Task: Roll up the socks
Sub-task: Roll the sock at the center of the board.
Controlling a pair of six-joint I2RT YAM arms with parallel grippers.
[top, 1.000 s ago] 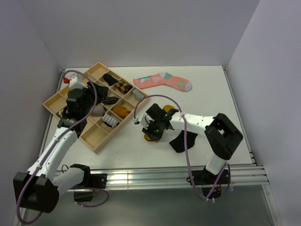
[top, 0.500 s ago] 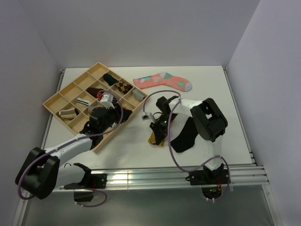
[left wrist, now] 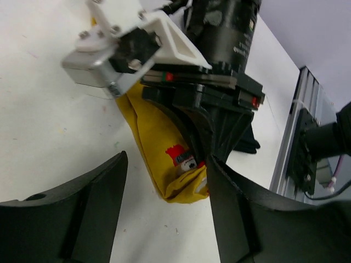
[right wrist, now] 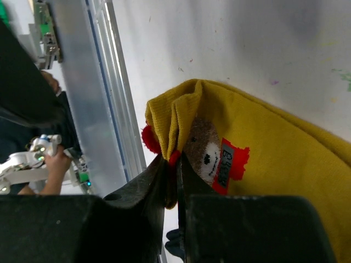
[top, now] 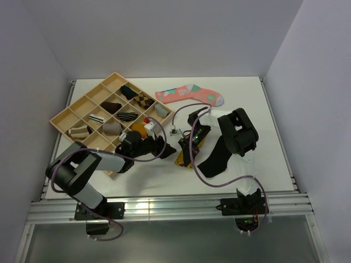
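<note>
A light wooden tray divided into compartments (top: 113, 82) sits at the back left of the white table (top: 263, 109), with small rolled sock bundles (top: 97, 118) in several compartments. To its right, at the back, lies a flat pink patterned sock (top: 189, 94). In front of that, mid-table, lies a mustard-yellow knit ankle sock (top: 182, 160), with a plain black fabric sock (top: 216, 158) just beside it on the right.

Mustard-yellow sock (top: 181, 159) with red-edged bear patch, just beside limp black sock (top: 215, 158).
</note>
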